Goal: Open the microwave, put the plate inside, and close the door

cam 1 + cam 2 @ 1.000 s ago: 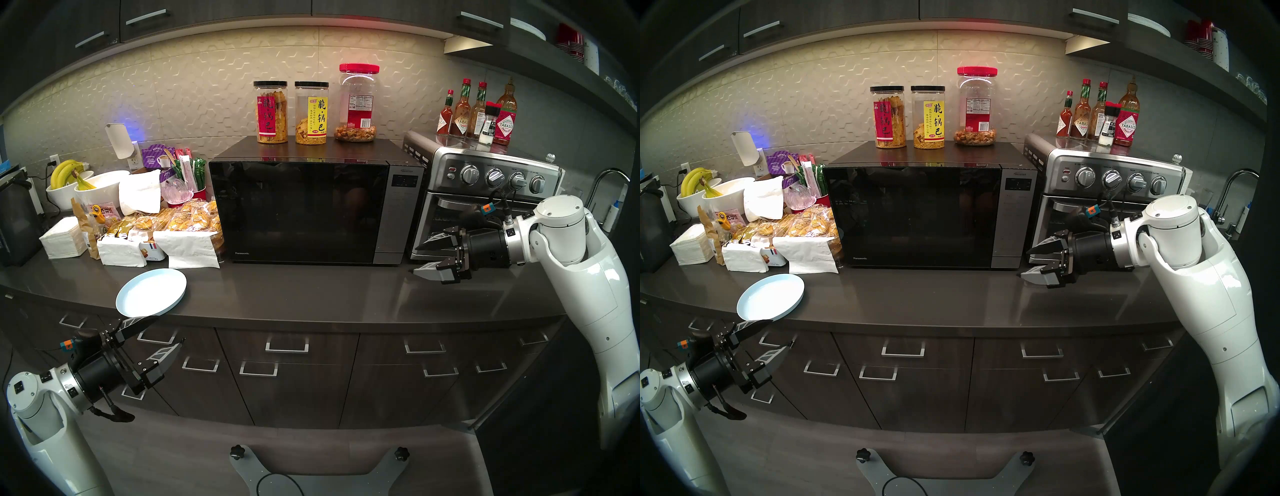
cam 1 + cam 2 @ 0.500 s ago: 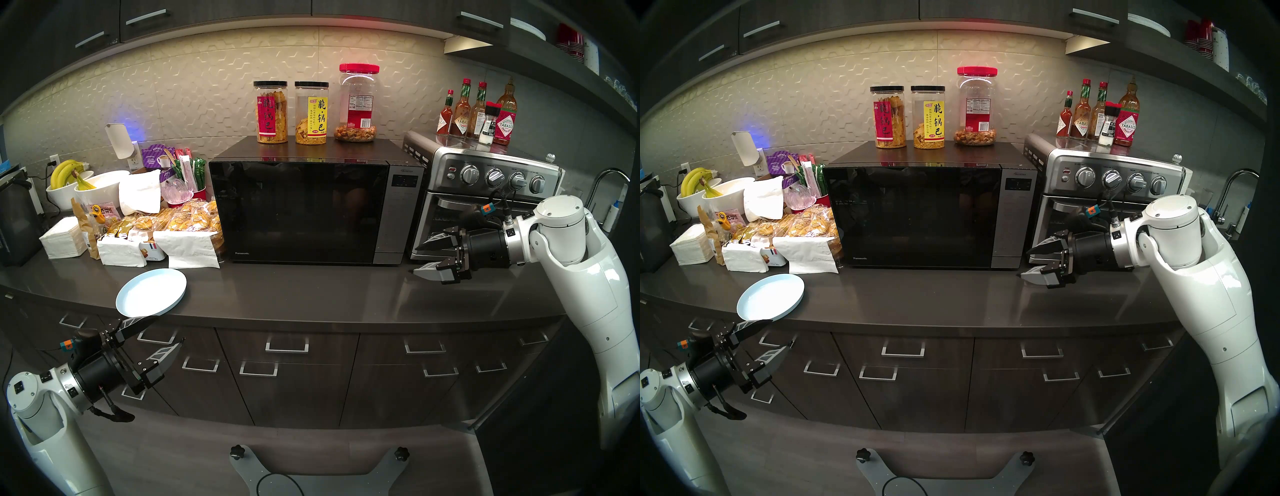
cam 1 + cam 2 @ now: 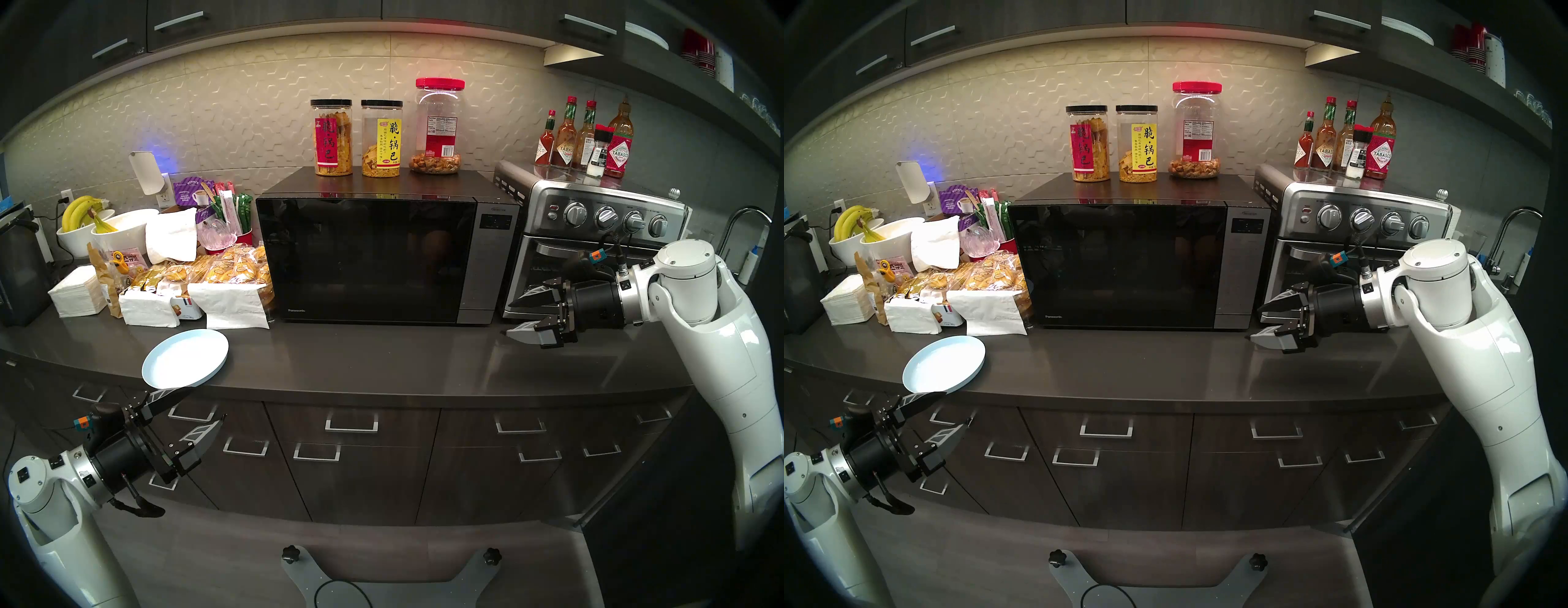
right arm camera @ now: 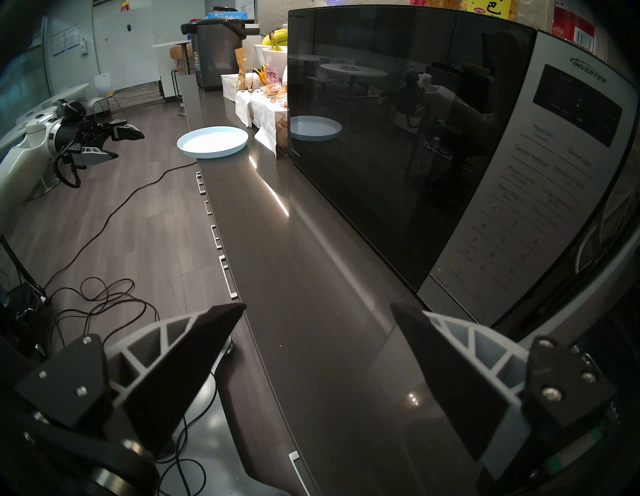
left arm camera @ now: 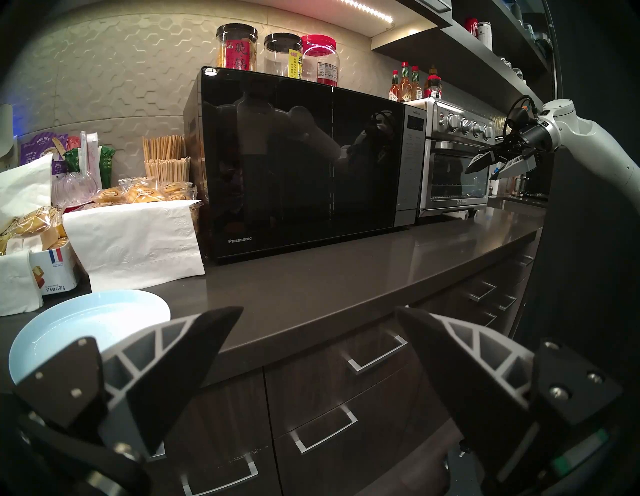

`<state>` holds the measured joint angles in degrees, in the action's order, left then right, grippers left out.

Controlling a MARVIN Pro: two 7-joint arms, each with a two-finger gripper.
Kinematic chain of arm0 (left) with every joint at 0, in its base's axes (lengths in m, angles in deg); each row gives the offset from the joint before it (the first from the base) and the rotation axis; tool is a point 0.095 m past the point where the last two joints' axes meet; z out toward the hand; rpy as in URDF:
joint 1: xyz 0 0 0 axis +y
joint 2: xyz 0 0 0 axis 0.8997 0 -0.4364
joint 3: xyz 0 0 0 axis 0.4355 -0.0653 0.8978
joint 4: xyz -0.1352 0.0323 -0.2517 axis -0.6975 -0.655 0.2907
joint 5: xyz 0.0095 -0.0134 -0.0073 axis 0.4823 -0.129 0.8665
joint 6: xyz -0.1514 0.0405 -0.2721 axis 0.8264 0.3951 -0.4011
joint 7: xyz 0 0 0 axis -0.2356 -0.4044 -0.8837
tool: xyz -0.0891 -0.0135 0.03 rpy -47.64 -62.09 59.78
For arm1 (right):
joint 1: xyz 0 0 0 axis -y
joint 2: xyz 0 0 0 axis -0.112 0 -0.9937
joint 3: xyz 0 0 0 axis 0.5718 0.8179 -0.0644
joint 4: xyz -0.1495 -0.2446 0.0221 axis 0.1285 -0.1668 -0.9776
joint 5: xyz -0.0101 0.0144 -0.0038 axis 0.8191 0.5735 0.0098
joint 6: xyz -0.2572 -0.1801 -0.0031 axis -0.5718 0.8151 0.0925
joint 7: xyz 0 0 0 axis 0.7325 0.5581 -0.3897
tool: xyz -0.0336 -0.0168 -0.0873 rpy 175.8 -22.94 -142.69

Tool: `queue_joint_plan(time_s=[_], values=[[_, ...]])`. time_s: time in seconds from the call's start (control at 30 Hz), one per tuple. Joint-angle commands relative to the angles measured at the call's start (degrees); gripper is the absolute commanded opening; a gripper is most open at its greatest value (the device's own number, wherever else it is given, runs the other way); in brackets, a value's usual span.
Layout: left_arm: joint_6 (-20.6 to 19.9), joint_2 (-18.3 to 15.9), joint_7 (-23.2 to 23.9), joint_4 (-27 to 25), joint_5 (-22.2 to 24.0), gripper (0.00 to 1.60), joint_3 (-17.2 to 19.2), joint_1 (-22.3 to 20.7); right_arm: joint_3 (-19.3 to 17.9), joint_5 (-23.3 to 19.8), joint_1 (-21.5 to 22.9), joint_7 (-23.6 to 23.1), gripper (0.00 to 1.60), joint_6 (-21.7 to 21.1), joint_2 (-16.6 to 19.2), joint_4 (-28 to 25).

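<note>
Changed only within the door (image 3: 365,259) glass: faint orange-brown reflection (image 3: 435,250) toward 3 o'clock of the pane, now slightly brighter and broader than a second ago. Visible likewise in the right head view. No other difference to be made out.

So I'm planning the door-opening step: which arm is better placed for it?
Probably the right. Its open tool hangs above the counter beside the microwave's control strip, near the closed door's right edge. The left tool sits below the counter edge by the plate.
</note>
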<state>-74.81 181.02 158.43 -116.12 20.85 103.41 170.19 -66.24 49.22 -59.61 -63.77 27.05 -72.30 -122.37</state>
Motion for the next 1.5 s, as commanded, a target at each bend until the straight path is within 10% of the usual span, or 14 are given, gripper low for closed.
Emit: queue_joint_plan(time_s=[0.0, 1.47], values=[[0.01, -0.01, -0.07, -0.53, 0.3, 1.6, -0.1, 0.07, -0.36, -0.12, 0.58, -0.02, 1.6, 0.02, 0.04, -0.16], [0.0, 0.04, -0.07, -0.53, 0.24, 1.6, -0.06, 0.01, 1.09, 0.92, 0.96, 0.72, 1.6, 0.11, -0.53, 0.57]])
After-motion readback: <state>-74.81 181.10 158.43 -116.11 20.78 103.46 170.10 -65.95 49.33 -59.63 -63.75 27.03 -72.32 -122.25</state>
